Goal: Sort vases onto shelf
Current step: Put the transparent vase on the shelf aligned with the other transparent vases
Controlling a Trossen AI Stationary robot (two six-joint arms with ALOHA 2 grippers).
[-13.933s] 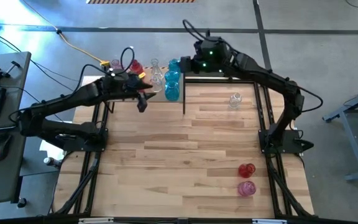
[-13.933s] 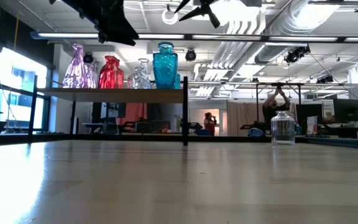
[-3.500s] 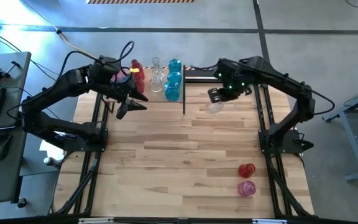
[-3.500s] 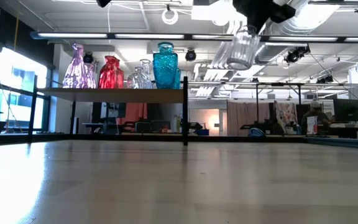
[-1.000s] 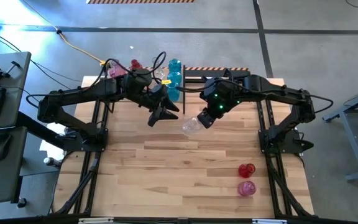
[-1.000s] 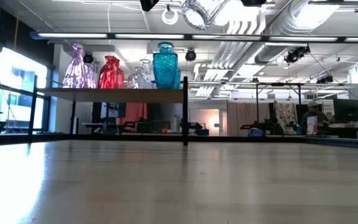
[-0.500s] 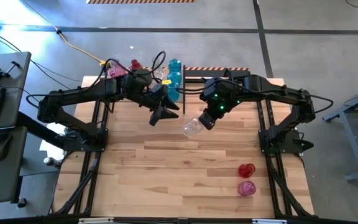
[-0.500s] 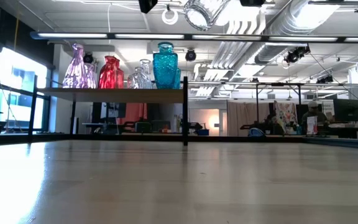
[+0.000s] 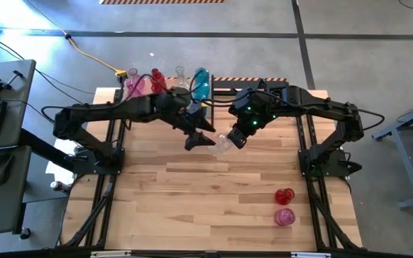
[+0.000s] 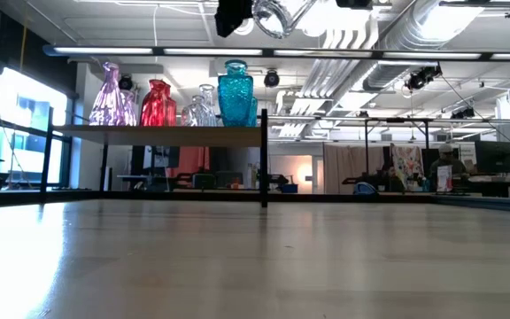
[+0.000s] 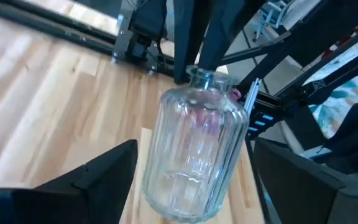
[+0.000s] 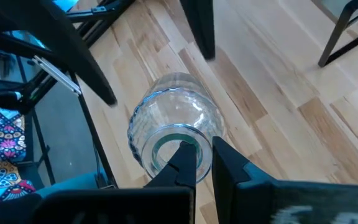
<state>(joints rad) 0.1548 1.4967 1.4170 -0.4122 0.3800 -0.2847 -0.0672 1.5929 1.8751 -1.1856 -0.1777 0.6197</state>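
Mid-air handoff above table centre. Right gripper [image 12: 196, 163] pinches the clear vase's [image 9: 221, 145] rim at 3 o'clock; left gripper [image 9: 205, 141], fingers spread around its body, at 9. Risk: early release drops it, just short of the shelf [image 10: 162, 130].

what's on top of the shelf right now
On the shelf stand a pink vase, a red vase, clear ones and a teal vase. More sit behind these, partly covered, so their count is unclear.
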